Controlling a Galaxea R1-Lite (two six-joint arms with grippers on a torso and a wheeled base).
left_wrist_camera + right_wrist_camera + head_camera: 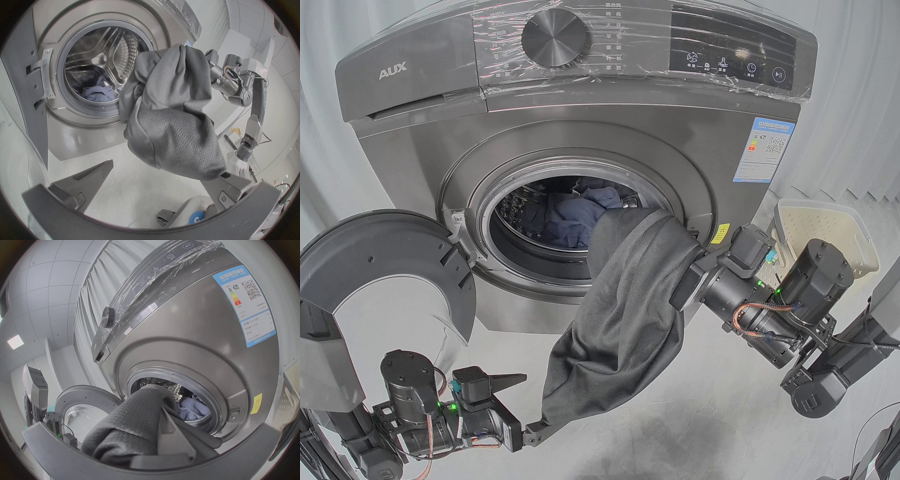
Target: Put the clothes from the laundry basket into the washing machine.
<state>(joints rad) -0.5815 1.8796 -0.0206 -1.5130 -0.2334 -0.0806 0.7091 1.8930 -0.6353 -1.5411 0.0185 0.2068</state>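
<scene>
Fabric hangs across the mouth of the washing machine [412,156]: you see a dark grey garment [625,312] with its upper end held up in front of the drum opening and the rest draped down outside the front panel. It hangs from your right gripper [170,440], which sits at the opening's right side. The cloth is clamped, not loose. Your left gripper [524,406] is low in front of the machine with its jaws spread wide, and the garment's bottom corner touches one finger [228,187] without being pinched. Blue clothes [575,215] lie inside the drum. The round door [381,262] stands swung open at the machine's left. The cream laundry basket [831,228] stands on the floor just beside the machine's right corner.
</scene>
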